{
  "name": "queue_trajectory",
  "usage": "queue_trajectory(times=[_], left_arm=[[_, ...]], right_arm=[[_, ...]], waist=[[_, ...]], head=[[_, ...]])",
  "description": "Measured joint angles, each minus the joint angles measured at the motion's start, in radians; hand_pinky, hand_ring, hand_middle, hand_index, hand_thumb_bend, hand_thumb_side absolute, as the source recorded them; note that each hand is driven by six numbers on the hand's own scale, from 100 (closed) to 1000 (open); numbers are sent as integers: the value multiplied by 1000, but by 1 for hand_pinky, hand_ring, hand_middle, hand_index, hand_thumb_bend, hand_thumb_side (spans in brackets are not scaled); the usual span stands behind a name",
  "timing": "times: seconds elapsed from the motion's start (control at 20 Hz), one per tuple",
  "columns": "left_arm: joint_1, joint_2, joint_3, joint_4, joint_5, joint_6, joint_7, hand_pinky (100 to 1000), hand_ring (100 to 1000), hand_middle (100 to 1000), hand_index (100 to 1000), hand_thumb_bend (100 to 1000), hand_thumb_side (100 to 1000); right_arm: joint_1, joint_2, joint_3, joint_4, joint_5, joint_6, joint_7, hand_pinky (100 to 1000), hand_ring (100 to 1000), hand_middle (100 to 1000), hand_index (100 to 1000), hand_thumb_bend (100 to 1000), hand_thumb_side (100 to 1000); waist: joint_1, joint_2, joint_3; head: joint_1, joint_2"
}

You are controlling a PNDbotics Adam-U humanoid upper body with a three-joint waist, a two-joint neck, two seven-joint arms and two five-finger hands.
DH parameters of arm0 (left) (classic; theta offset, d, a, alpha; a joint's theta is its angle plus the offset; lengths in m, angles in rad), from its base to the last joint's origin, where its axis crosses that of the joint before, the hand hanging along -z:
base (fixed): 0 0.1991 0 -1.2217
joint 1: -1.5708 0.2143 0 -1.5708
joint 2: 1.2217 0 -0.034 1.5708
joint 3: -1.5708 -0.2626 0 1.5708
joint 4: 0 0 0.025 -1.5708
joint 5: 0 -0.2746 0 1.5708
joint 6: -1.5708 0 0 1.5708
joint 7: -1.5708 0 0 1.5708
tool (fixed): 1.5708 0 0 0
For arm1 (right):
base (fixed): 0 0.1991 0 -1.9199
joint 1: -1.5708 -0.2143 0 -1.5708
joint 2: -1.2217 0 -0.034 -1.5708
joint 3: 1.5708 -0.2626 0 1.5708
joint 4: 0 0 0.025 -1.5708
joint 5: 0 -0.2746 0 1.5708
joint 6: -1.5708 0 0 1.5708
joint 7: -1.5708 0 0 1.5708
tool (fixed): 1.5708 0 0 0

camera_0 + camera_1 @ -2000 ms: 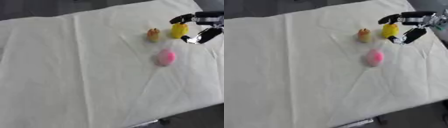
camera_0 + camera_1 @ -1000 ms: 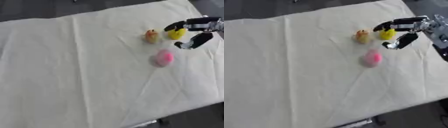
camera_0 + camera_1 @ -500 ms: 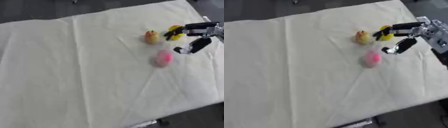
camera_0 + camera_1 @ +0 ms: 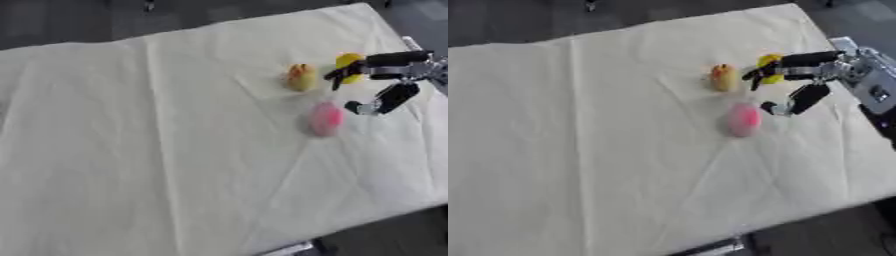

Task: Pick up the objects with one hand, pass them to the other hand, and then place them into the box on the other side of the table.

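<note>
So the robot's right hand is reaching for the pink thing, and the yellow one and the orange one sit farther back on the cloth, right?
Yes: the right hand, fingers in front of the yellow object, is reaching for the pink object, which lies apart nearer the camera. The right eye view shows this. The orange-yellow object does sit farther back on the cloth.

The right hand (image 4: 802,80) is stretched in from the right side. Its fingers (image 4: 785,60) are held out long and spread, with the thumb (image 4: 798,100) hanging lower. The left hand is not seen.
</note>
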Motion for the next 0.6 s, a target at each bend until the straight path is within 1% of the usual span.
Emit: queue_trajectory(times=[0.6], left_arm=[[0, 0, -6, 0, 0, 0, -4, 799, 837, 921, 854, 121, 858]], right_arm=[[-5, 32, 16, -6, 51, 4, -2, 927, 915, 767, 1000, 147, 477]], waist=[[0, 0, -2]], head=[[7, 0]])
